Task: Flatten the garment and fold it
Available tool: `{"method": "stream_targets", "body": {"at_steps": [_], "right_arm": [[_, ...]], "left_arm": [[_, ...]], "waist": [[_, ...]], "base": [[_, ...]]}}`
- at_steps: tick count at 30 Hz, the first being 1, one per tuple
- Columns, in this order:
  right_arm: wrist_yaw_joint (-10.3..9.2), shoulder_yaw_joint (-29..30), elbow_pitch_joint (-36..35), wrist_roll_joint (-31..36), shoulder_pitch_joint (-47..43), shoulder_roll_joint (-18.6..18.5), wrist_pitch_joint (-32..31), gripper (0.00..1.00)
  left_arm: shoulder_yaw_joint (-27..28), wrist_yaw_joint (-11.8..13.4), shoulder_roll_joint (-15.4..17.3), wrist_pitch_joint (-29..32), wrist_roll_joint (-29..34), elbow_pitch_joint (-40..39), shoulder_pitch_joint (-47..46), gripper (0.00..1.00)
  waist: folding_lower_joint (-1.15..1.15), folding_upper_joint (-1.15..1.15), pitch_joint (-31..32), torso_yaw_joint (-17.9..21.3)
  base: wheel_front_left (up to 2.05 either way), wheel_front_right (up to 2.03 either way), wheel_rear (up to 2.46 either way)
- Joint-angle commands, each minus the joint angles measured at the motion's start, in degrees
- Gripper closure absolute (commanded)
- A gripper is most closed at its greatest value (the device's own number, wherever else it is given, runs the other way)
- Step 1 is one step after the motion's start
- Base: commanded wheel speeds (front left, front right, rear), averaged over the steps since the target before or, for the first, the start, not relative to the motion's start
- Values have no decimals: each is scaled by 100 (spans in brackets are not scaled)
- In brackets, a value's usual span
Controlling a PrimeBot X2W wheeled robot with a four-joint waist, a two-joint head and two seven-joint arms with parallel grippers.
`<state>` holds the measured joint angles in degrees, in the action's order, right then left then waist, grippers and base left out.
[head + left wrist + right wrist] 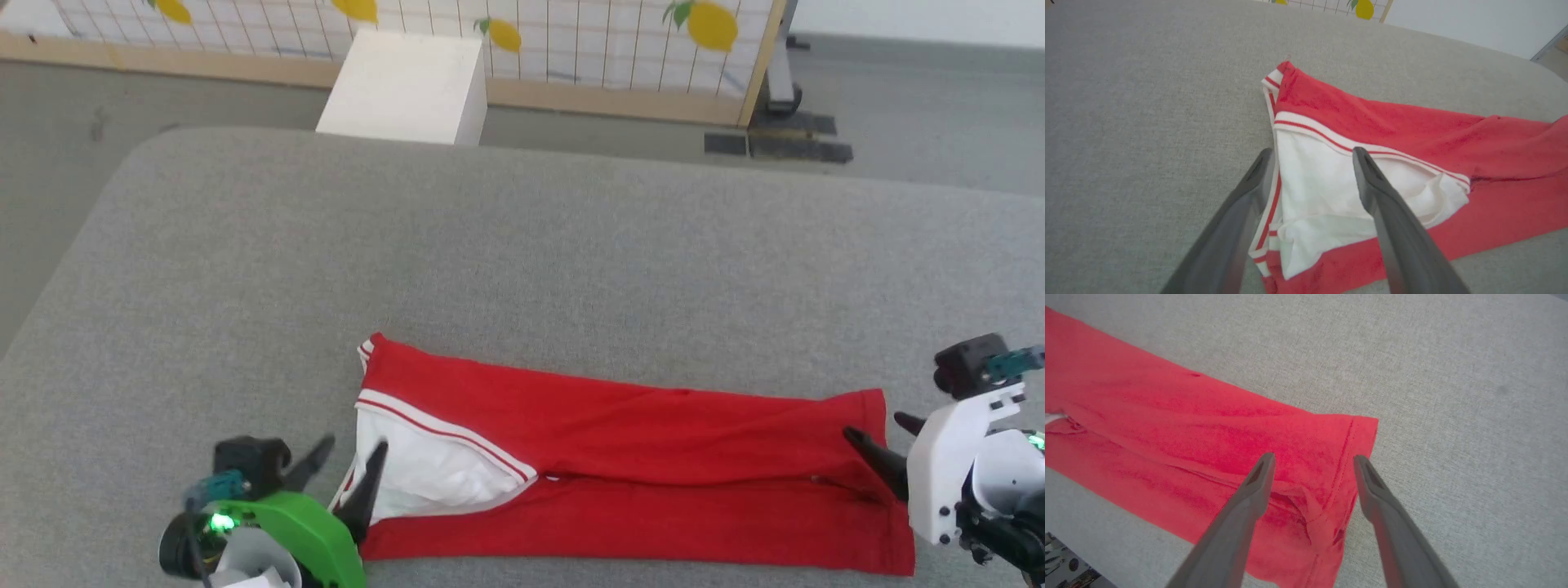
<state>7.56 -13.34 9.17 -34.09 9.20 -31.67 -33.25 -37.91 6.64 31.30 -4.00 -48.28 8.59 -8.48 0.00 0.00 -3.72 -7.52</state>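
The garment (pixel 620 433) lies on the grey table (pixel 490 245) as a long red strip running left to right, near the front edge. Its white lining shows inside the striped trim at the left end. My left gripper (pixel 353 457) stands open at that end, its fingers straddling the garment's (pixel 1323 192) outer edge, nothing pinched between them. At the right end my right gripper (pixel 878 429) is open too, its fingers hovering either side of the red hem (pixel 1347 457) corner. The chest graphic is hidden.
A white box (pixel 408 86) stands on the floor beyond the table's far edge, in front of a lemon-patterned screen (pixel 571 33). A dark stand base (pixel 784 135) is at the back right. The table's rounded left corner (pixel 122 180) drops to grey floor.
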Motion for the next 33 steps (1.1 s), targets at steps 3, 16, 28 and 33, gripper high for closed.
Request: {"method": "stream_targets", "body": {"at_steps": [3, 16, 28, 33], "right_arm": [[-8, 502, -215, 103, -240, 402, -150, 0], [-8, 2394, -140, 1696, -830, 2408, -311, 0], [-8, 3505, 973, 2162, -375, 2876, -75, 0], [-8, 3056, 1376, 1786, -336, 2877, -127, 0]], "left_arm": [[341, 109, -308, -725, -70, -72, 47, 0], [2590, -107, -1752, -1098, 2116, -886, 967, 0], [3356, -986, -2563, -1099, 3599, -932, 1365, 0], [3529, -1163, -2692, -1099, 3739, -866, 1288, 0]], "waist": [[0, 0, 251, -4], [0, 0, 270, -58], [0, 0, 28, -174], [0, 0, -67, -226]], "base": [[0, 0, 0], [0, 0, 0], [0, 0, 0], [0, 0, 0]]}}
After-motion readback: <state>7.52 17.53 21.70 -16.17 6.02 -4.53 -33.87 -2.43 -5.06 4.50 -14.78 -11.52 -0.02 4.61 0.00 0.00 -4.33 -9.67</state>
